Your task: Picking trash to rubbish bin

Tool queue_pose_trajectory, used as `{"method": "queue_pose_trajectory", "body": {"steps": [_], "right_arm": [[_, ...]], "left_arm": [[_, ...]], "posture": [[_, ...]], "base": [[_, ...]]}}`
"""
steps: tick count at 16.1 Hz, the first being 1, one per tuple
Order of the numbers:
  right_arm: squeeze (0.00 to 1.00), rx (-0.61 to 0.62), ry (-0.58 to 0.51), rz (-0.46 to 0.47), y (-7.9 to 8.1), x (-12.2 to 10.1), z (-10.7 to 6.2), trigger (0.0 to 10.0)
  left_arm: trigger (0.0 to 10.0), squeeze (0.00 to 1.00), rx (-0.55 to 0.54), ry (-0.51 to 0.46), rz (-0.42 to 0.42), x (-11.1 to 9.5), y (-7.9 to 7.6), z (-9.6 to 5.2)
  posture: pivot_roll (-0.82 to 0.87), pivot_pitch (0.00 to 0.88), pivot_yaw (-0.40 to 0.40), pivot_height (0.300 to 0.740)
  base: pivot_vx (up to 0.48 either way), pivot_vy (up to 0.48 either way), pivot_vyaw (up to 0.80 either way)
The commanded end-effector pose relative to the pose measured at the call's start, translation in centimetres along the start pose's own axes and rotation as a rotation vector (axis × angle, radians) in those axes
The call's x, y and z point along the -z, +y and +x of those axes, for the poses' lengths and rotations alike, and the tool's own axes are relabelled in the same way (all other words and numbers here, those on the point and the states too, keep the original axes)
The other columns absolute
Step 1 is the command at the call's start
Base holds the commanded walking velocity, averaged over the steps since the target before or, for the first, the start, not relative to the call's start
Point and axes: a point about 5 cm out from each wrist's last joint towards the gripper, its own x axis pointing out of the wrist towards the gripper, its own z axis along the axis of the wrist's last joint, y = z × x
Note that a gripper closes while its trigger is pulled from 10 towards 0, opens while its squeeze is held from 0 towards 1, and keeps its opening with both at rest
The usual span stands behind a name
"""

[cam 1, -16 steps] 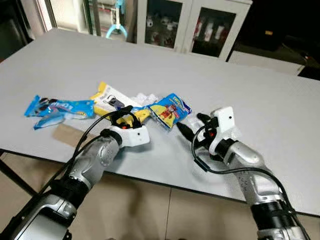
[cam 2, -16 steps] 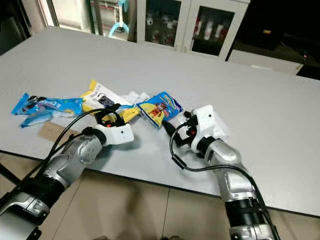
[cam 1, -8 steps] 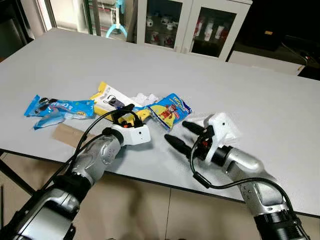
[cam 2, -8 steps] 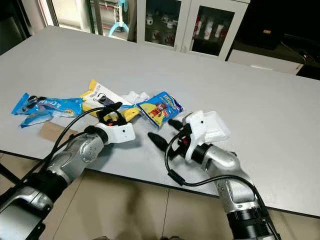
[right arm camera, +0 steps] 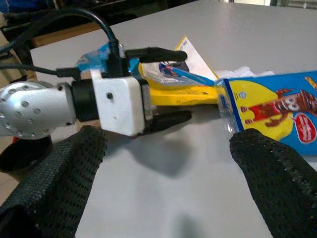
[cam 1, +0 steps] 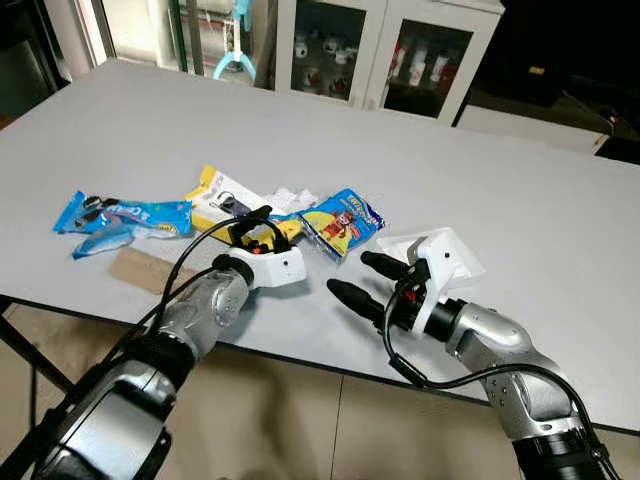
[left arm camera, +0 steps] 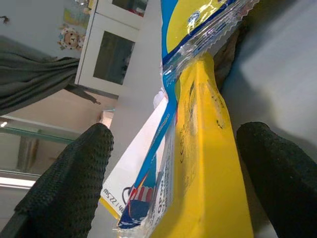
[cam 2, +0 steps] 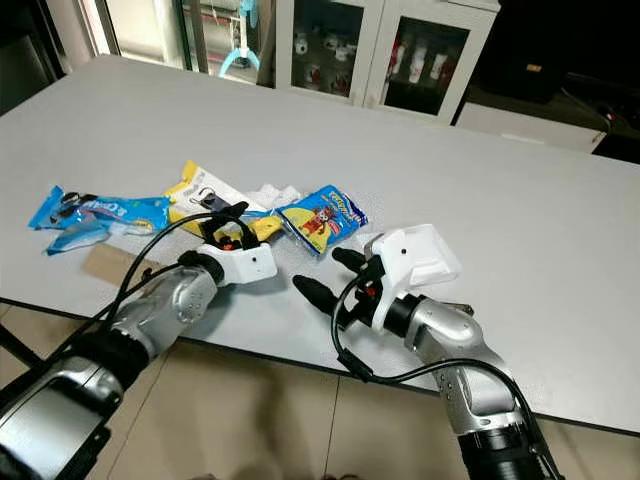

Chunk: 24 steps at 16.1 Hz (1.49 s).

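Observation:
Trash lies on the grey table (cam 1: 480,170): a yellow wrapper (cam 1: 285,229), a blue and yellow snack packet (cam 1: 343,220), a white and yellow package (cam 1: 220,196) and a blue wrapper (cam 1: 120,217). My left gripper (cam 1: 257,227) is open with its fingers either side of the yellow wrapper (left arm camera: 208,168), which lies between them without being pinched. My right gripper (cam 1: 362,281) is open wide well above the table, pointing left at the left gripper (right arm camera: 163,85). Nothing is between its fingers (right arm camera: 59,173); the snack packet (right arm camera: 277,106) lies beyond them.
A crumpled white tissue (cam 1: 291,197) sits behind the yellow wrapper. White paper (cam 1: 445,250) lies by my right wrist. A brown cardboard piece (cam 1: 140,268) rests near the table's front edge. Glass-door cabinets (cam 1: 390,50) stand behind the table.
My right gripper has drawn back from the snack packet toward the front edge, turned to point left and spread wider, uncovering the white paper. The left gripper stays at the yellow wrapper.

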Motion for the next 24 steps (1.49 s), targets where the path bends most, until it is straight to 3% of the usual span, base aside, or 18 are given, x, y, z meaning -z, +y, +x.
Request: {"method": "queue_pose_trajectory", "body": {"steps": [1, 4, 5, 6, 13, 24], "right_arm": [[0.00, -0.023, -0.004, -0.010, 0.4, -0.4, -0.2, 10.0], [0.00, -0.023, -0.001, -0.004, 0.5, -0.3, -0.4, 10.0], [0.00, -0.023, 0.001, -0.003, 0.5, -0.3, -0.4, 10.0], [0.00, -0.023, 0.000, -0.001, 0.5, -0.3, -0.4, 10.0], [0.00, -0.015, -0.002, -0.005, 0.4, -0.5, -0.1, 10.0], [0.00, -0.024, -0.013, -0.021, 0.0, -1.0, 0.6, 10.0]], "left_arm": [[10.0, 0.00, 0.163, 0.084, 0.046, 1.7, -4.3, -1.4], [10.0, 0.00, 0.177, 0.099, 0.050, 1.9, -4.9, -1.6], [2.1, 0.00, 0.180, 0.099, 0.049, 1.9, -5.0, -1.6], [0.0, 0.00, 0.179, 0.097, 0.046, 1.8, -5.0, -1.6], [0.0, 0.00, 0.158, 0.085, 0.030, 1.5, -4.9, -1.3], [0.0, 0.00, 0.067, 0.037, 0.002, 0.3, -2.6, -0.2]], "posture": [[-0.10, 0.059, -0.118, 0.740], [-0.11, 0.064, -0.118, 0.740], [-0.11, 0.066, -0.119, 0.740], [-0.11, 0.069, -0.120, 0.740], [-0.10, 0.063, -0.122, 0.740], [-0.08, 0.028, -0.125, 0.740]], "base": [[0.000, 0.000, 0.00], [0.000, 0.000, 0.00], [0.000, 0.000, 0.00], [0.000, 0.000, 0.00], [0.000, 0.000, 0.00], [0.000, 0.000, 0.00]]}}
